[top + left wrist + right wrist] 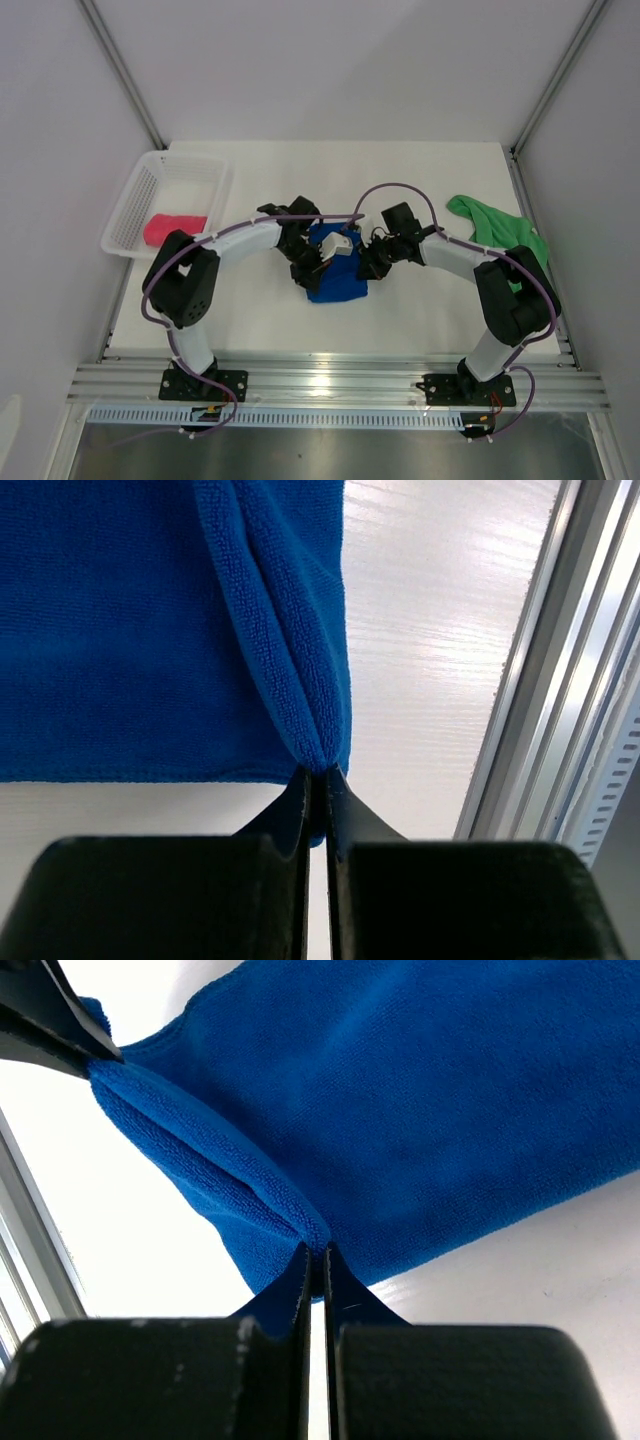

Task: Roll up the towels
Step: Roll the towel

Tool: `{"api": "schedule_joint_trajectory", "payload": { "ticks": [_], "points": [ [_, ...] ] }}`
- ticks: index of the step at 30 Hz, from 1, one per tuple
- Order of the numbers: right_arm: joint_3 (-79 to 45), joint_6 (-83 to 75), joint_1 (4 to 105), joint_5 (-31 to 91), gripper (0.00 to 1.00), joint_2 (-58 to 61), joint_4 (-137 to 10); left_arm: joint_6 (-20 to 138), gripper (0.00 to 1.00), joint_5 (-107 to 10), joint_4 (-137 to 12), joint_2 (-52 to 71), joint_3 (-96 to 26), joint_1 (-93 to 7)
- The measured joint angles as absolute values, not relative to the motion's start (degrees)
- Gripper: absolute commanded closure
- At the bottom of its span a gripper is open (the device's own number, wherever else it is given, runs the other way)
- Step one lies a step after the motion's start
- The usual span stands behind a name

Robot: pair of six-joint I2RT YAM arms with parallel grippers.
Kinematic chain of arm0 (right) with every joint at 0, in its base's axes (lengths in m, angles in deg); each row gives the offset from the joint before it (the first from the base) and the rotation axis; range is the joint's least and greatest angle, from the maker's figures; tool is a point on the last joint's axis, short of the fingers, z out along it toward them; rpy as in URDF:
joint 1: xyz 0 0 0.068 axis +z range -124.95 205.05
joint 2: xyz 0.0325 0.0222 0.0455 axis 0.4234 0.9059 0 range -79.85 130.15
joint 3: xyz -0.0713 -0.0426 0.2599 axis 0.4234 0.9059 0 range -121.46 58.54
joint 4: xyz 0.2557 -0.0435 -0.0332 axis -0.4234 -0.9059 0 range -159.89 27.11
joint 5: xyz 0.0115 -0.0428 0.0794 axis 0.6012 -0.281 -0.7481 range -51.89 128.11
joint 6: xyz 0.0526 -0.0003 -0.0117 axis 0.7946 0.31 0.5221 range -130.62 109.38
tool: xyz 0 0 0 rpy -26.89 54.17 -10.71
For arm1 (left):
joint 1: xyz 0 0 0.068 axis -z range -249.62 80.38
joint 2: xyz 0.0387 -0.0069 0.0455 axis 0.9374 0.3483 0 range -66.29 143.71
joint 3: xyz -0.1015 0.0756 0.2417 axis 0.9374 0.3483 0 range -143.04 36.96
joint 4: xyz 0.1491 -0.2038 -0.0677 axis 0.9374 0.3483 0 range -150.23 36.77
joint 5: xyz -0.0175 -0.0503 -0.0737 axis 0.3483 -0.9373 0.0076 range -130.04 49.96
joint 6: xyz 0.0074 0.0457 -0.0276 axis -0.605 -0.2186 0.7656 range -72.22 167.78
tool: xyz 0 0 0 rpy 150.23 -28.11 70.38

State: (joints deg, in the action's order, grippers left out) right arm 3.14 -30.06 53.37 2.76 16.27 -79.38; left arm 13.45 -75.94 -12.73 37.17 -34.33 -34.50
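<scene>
Left gripper (318,775), right gripper (317,1252), pinching blue towel (120,630)

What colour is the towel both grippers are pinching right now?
Royal blue; the towel shows best in the right wrist view.

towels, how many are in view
3. The blue towel lies mid-table, pinched by the left gripper and the right gripper; the green towel lies crumpled at the right; the pink towel sits in the white basket. More may be hidden.
</scene>
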Motion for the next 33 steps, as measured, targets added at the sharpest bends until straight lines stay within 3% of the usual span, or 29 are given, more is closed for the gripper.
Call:
{"api": "schedule_joint_trajectory", "payload": {
  "ticks": [10, 13, 17, 19, 20, 21, 22, 23, 33],
  "points": [
    [2.59, -26.63, 52.64, 6.15, 1.0, 16.88, -79.73, 15.33, 0.99, -70.56, -11.26, 43.27, -43.12, -36.8],
    [1.94, -24.42, 52.03, 7.68, 0.94, 18.45, -79.77, 15.9, 0.99, -70.12, -9.6, 47.12, -47.03, -36.86],
    [1.59, -21.21, 51.81, 10.37, 0.75, 19.7, -80.03, 16.36, 0.99, -70.17, -8.44, 50.55, -49.78, -36.97],
    [1.59, -20.46, 51.7, 11.35, 0.71, 19.65, -79.82, 16.4, 0.99, -69.71, -7.81, 51.31, -50.53, -36.97],
    [1.52, -20.25, 51.57, 11.96, 0.54, 19.46, -79.57, 16.4, 0.99, -69.42, -7.35, 51.69, -50.81, -36.95],
    [1.52, -19.63, 51.57, 12.35, 0.48, 19.15, -79.44, 16.4, 0.99, -68.99, -6.96, 52.06, -51.03, -36.91],
    [1.52, -19.41, 51.51, 13.05, 0.28, 18.74, -79.27, 16.4, 0.99, -68.66, -6.39, 52.54, -51.4, -36.82],
    [1.52, -19.09, 51.35, 13.47, 0.01, 18.23, -79.16, 16.4, 0.99, -68.55, -5.99, 52.93, -51.75, -36.8],
    [2.24, -23.59, 49.17, 25.69, 0.01, 3.22, -81.48, 16.47, 0.99, -67.61, -4.22, 53.96, -53.28, -36.8]
  ]
}}
